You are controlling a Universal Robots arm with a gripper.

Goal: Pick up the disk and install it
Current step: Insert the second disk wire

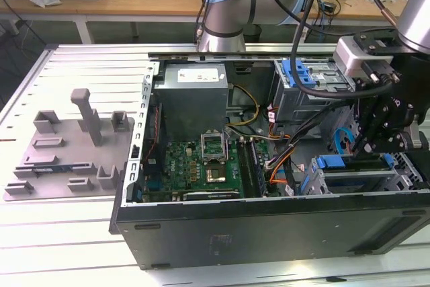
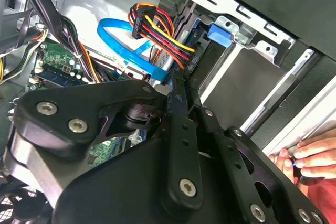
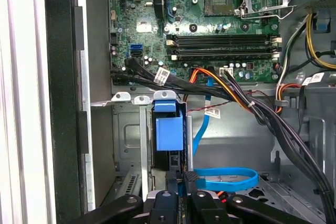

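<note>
The black two-fingered gripper (image 3: 182, 182) is seen nearly closed upon the edge of the disk (image 3: 169, 129), a flat drive framed by a blue plastic rail bracket, standing partly inside the grey metal drive cage (image 3: 128, 129). Insertion is best kept parallel to the cage rails, clear of the blue ribbon cable (image 3: 226, 176); beyond lies the green motherboard (image 3: 210, 24).

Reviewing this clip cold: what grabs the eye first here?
The open computer case with its green motherboard dominates the exterior view. At that view's right, the black gripper hangs over the drive cage, just above the blue plastic piece in the first wrist view. A person's fingers hold a small dark object beyond the case.
</note>
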